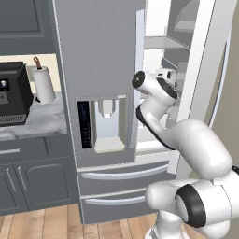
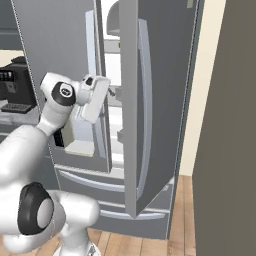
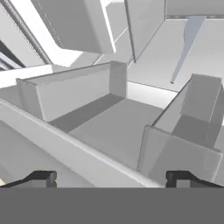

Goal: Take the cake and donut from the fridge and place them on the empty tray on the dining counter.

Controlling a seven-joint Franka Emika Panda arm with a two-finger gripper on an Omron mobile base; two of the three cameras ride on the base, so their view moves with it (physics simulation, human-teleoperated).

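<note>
Standing wide apart, the two dark fingertips of the gripper (image 3: 111, 178) are holding nothing and pointing sideways into the white interior of the fridge (image 1: 100, 56), over pale bins and a shelf edge. In the right base view the hand is reaching into the gap between the closed left door and the right door (image 2: 150, 100), which is swinging open toward the camera. The water dispenser (image 1: 108, 123) is sitting in the closed door, beside the arm's elbow. Neither cake nor donut can be made out among the shelves. Left of the fridge, a paper towel roll (image 1: 44, 85) and a black appliance (image 1: 13, 93) are sitting on the wall counter (image 1: 42, 122).
</note>
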